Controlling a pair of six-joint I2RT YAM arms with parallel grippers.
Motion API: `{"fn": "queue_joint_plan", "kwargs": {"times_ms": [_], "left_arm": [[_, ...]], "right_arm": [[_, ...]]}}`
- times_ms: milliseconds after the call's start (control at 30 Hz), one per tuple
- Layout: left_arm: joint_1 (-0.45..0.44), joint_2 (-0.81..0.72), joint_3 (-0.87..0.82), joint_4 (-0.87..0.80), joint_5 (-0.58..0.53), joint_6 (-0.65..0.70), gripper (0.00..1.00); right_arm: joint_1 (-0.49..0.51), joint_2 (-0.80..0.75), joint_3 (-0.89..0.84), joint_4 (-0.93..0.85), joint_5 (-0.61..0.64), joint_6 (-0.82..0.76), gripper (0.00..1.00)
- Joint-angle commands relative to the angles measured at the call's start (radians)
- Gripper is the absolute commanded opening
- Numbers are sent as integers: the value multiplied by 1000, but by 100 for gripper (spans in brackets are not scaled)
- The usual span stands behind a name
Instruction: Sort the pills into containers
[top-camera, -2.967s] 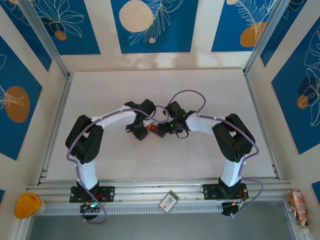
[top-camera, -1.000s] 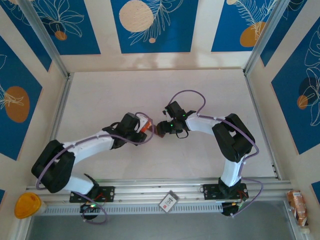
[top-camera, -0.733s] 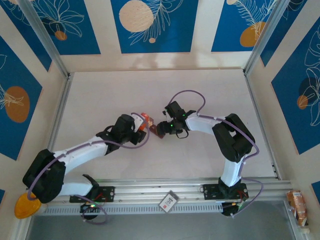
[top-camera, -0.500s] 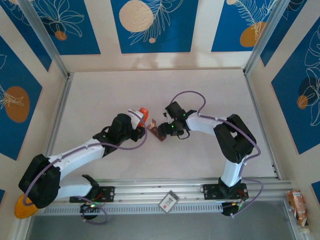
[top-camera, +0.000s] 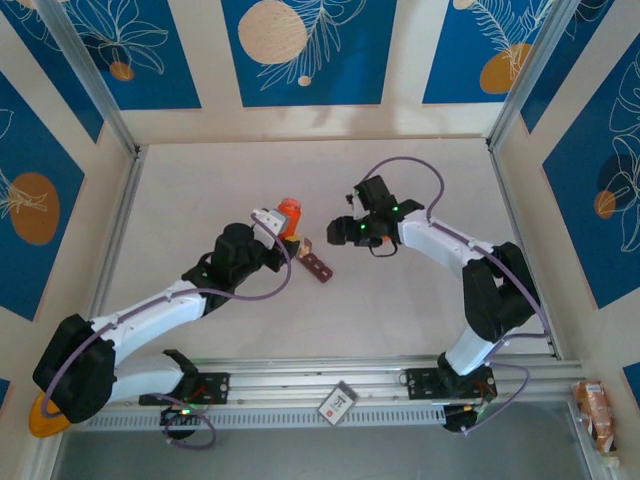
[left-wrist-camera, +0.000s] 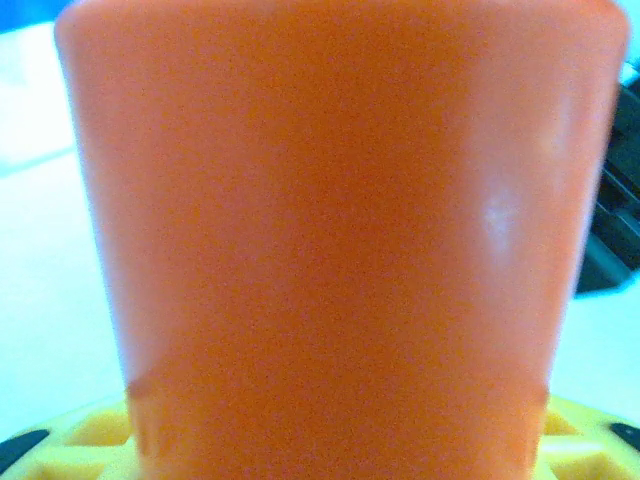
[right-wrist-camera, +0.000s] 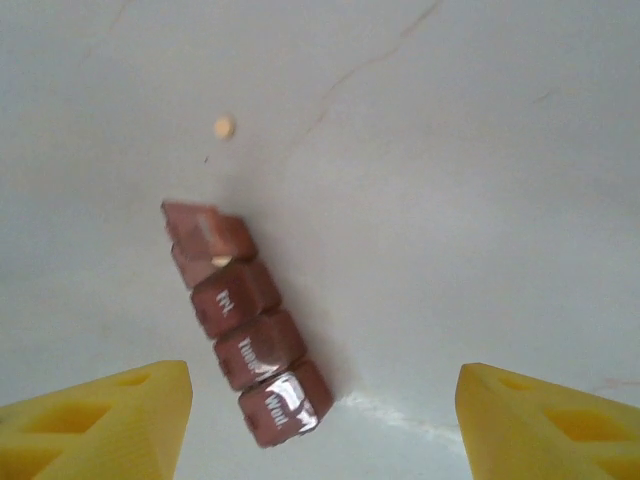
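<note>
The containers (right-wrist-camera: 250, 340) lie flat on the table (right-wrist-camera: 480, 180), ahead of and between the right gripper's (right-wrist-camera: 322, 385) yellow fingers (right-wrist-camera: 100, 415), touching neither; those fingers are spread wide with nothing in them. White lettering on the brown lids reads "Wed." nearest the fingers and "Fri." further out (the one between looks like "Tue.", hard to read), the farthest lid stands raised, and a small pale pill (right-wrist-camera: 224, 126) lies loose beyond it. The left gripper (top-camera: 282, 228) is clamped around an orange bottle (left-wrist-camera: 330, 220), pressed against its yellow pads (left-wrist-camera: 590, 445).
</note>
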Motion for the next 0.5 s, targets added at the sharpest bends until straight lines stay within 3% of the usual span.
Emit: {"fn": "queue_joint_plan", "kwargs": {"times_ms": [0,233,467], "left_arm": [[18,12,63,97,129,58,0],[73,86,145,85,355,62,0],[164,179,226,68,583,13,0]], "right_arm": [[-88,-4,49,-90,-11,9,71],[-245,104,163,-186,-11,-27,71],[-290,219,263,-246,-6,-76,72]]}}
